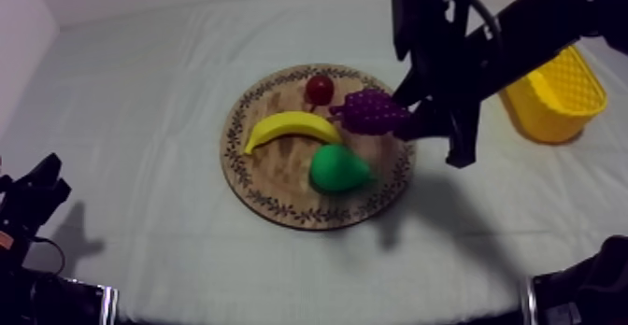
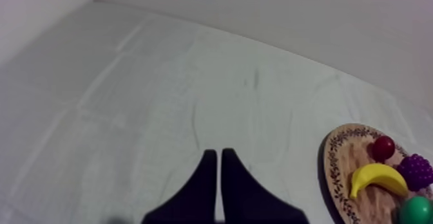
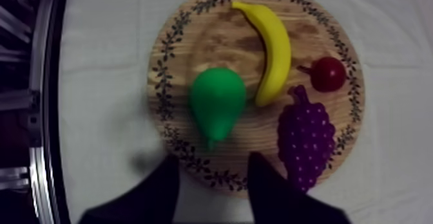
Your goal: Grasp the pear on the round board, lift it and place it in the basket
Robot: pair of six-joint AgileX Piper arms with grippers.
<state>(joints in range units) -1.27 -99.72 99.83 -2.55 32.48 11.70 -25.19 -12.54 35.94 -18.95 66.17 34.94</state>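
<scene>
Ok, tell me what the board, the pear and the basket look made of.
The board looks like matt wood: grain shows, with a dark leaf pattern round the rim. The pear seems plastic, smooth green with a faint sheen. The basket is likely plastic too: yellow, latticed wall.

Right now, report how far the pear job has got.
Done: nothing; the pear lies on the wooden board. In hand: the open right pincer hangs over the board's rim near the pear. To do: grasp, lift, release into the yellow basket. The left pincer rests shut.
</scene>
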